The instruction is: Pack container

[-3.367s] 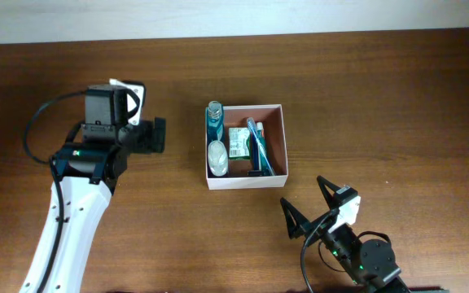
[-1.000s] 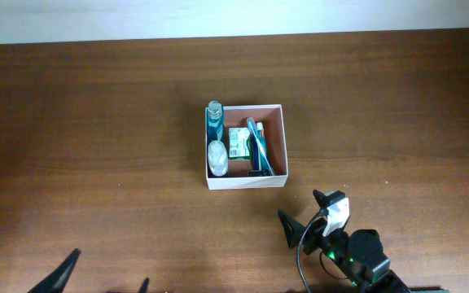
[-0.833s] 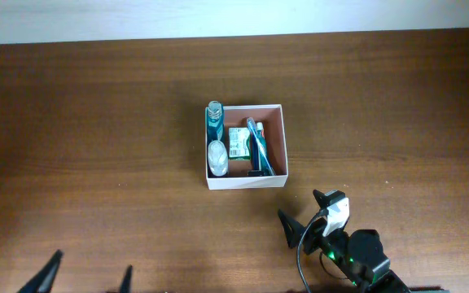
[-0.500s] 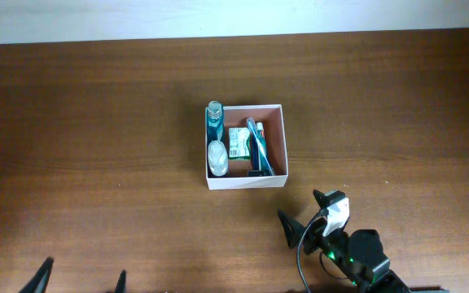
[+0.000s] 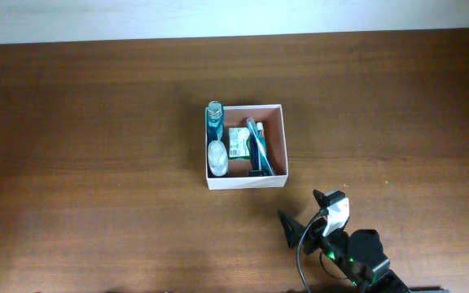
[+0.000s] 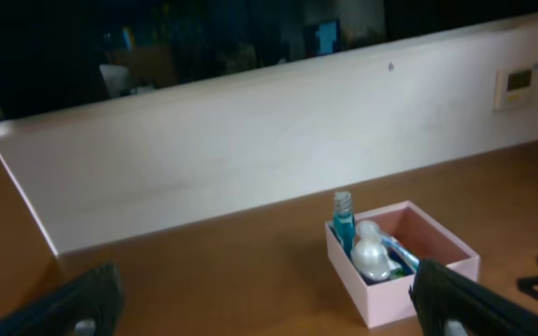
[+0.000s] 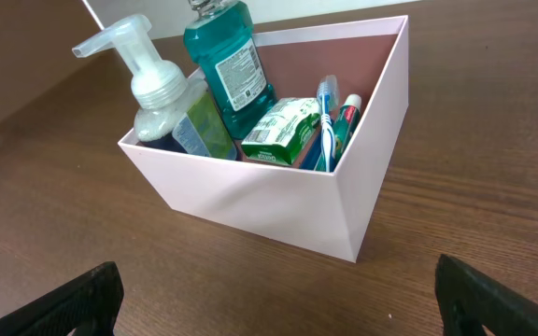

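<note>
The container, a white-walled box with a reddish-brown inside, sits mid-table. It holds a teal mouthwash bottle, a foam pump bottle, a green packet and a blue toothbrush. My right gripper hovers just in front of the box's near right corner, open and empty; its wrist view faces the container from close by. My left gripper is outside the overhead view. In its own view it stands wide open and empty, looking at the container from far back on the left.
A pale wall borders the table's far edge. Bare brown wood surrounds the box on all sides.
The left gripper's fingertips, seen at the overhead view's bottom-left edge a second ago, have slid out of that view. The right arm and the box's contents have not moved.
</note>
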{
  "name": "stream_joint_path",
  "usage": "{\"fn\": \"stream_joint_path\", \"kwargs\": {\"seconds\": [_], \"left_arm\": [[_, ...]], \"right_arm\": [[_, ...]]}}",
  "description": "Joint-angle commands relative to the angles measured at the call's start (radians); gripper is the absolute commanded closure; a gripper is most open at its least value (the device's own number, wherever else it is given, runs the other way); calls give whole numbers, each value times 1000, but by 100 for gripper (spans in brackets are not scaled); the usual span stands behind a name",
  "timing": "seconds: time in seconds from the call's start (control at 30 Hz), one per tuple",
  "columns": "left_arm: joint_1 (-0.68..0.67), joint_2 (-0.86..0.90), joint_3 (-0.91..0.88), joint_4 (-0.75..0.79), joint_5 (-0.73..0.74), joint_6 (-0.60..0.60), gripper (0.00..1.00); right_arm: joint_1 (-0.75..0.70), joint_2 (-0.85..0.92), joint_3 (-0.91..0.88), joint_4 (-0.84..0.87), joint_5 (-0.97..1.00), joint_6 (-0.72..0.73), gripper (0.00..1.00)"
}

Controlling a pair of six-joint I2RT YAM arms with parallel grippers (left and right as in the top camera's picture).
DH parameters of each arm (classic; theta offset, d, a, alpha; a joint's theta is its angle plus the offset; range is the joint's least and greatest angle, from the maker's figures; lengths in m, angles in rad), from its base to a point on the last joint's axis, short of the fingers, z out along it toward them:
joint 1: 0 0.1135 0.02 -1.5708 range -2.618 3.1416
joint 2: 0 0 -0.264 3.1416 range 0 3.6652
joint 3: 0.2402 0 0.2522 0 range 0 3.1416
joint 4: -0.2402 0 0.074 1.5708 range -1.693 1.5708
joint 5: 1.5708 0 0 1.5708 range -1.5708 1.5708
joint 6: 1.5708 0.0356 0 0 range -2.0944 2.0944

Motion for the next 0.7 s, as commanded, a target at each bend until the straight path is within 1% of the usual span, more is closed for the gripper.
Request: {"fn": "stream_joint_path", "kwargs": {"seconds": [0.0,0.17,0.27,0.4,0.5,0.67], "left_arm": [[0,0,-61,82,9,50,0],[0,0,-156,186,9,50,0],[0,0,-245,260,-5,50,0],[0,0,-354,374,-45,44,0],[0,0,-435,451,-83,-2,0],[1,0,-576,550,-123,-7,0]], "right_arm": [[2,-3,-5,-4,-5,8,2],[2,-3,-5,-4,-5,8,2],[2,-3,-5,-4,-5,8,2],[2,-3,-5,-4,-5,8,2],[2,-3,-5,-4,-5,8,2],[2,-3,-5,-4,-5,8,2]]}}
